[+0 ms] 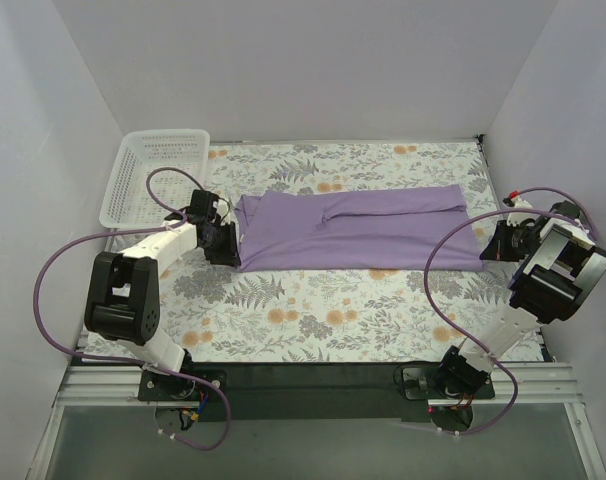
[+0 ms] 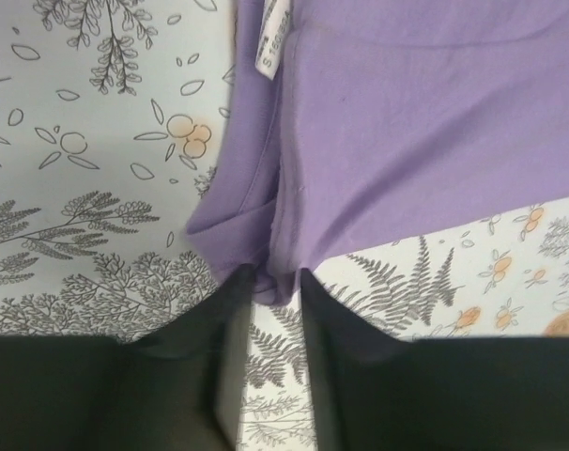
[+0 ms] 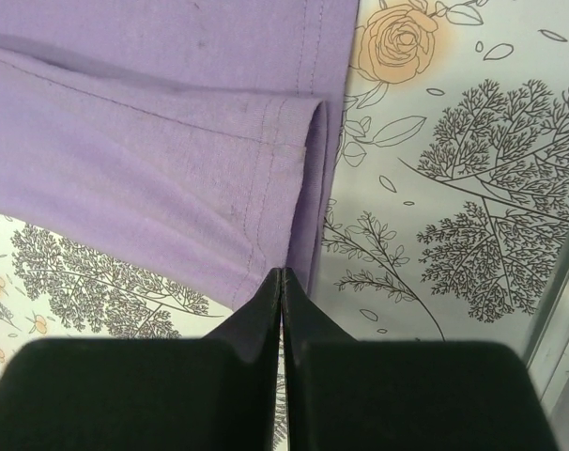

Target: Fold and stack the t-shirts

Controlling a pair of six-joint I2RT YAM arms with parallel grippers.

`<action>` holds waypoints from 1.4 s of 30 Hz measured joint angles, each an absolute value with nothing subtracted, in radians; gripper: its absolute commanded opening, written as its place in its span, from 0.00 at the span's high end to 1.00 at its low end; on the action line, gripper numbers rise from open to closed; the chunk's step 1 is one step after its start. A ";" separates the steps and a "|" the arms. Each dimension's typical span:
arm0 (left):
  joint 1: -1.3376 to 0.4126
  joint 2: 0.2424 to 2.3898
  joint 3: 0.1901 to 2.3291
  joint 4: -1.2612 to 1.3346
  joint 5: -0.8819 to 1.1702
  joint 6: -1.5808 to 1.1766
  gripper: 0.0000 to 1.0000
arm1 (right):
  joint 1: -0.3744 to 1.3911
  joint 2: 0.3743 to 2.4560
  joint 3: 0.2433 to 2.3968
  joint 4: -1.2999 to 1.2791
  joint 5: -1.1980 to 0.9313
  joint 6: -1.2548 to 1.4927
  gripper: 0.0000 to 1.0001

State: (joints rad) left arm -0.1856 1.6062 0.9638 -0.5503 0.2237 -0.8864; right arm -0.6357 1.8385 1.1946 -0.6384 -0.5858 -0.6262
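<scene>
Look first at the t-shirt (image 1: pixel 353 230): laid flat on the flowery table cover (image 1: pixel 313 310), toward the far side, folded into one long purple strip running left to right. Held at the near right corner only, with the left arm letting go of its corner. On the left, releasing a bunched-up bit of the near left corner with the left gripper (image 2: pixel 277 277), with jaws a little apart and opening. On the right, gripping at the near right corner with the right gripper (image 3: pixel 282 274), with jaws pressed tight together right on the hem, most likely with the thin edge caught inside, though hard to see for sure. Probably letting go of the ends after laying the fold down. Can spot the small white neck label (image 2: pixel 273 38) at the left end, so that must be the collar end. Over at the far left, just beyond the left arm, see a white basket (image 1: pixel 123 190). Could end in a crooked fold with a slip at either corner.
</scene>
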 measured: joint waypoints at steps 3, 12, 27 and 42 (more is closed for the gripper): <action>-0.185 1.607 0.963 -0.579 0.220 -0.906 0.56 | -0.638 1.839 1.195 -0.654 -0.587 -0.642 0.88; -0.185 1.439 0.963 -0.619 0.071 -0.944 0.44 | -0.642 1.838 1.215 -0.688 -0.576 -0.694 0.52; -0.172 1.119 0.792 -0.451 0.028 -0.965 0.33 | -0.479 1.699 1.209 -0.749 -0.509 -0.838 0.31; -0.172 0.991 0.727 -0.365 -0.006 -0.967 0.31 | 0.316 1.602 1.142 -0.715 -0.446 -1.010 0.31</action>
